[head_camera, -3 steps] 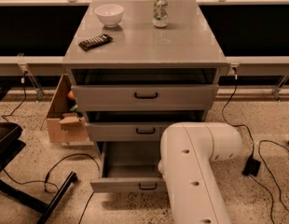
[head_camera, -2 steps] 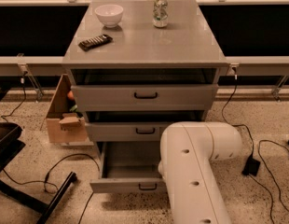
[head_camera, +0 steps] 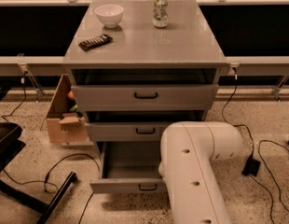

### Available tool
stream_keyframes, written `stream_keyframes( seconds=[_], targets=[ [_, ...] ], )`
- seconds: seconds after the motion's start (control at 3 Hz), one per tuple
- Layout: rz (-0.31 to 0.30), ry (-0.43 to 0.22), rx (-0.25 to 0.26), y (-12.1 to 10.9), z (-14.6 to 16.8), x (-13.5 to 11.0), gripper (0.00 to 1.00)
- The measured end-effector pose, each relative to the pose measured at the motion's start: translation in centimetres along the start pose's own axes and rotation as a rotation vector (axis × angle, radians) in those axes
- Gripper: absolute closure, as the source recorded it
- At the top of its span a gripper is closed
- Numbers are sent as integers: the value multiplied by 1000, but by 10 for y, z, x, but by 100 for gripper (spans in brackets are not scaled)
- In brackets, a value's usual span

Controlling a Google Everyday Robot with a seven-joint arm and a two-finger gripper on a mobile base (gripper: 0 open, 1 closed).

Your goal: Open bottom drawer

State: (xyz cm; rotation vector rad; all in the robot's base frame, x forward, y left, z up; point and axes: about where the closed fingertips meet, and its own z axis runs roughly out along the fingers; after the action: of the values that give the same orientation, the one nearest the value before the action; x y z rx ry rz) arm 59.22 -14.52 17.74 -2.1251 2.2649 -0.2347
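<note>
At the foot of the grey cabinet (head_camera: 144, 50), the bottom drawer (head_camera: 126, 186) stands pulled well out, its front panel far forward of the two drawer fronts above it and its small black loop handle (head_camera: 147, 187) facing the camera. The robot's white arm (head_camera: 196, 171) crosses in front of the cabinet's lower right corner and hides the drawer's right end. The gripper lies somewhere behind that arm, so I cannot tell whether it is open, closed or holding the handle.

To my eye the opening is nearly or fully done. Any remaining pull should run straight out from the cabinet, level with the floor, and ease off before the slides reach their stop, so the cabinet is not jerked and the things on its top are not shaken.

The part of the bottom drawer's inside that shows is bare grey floor. On the cabinet's top sit a white bowl (head_camera: 109, 15), whose contents are out of sight, a can (head_camera: 160, 11) and a dark flat bar (head_camera: 95, 42). Just left of the cabinet a cardboard box (head_camera: 58, 125) holds something orange (head_camera: 71, 95).
</note>
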Motion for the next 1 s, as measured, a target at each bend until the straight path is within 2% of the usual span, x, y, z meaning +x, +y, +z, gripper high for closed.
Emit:
stream_keyframes(
  seconds=[0.33, 0.67, 1.0],
  targets=[
    [14, -34, 12, 1, -5, -6, 100],
    [14, -34, 12, 1, -5, -6, 84],
    [14, -34, 12, 1, -5, -6, 61]
  ],
)
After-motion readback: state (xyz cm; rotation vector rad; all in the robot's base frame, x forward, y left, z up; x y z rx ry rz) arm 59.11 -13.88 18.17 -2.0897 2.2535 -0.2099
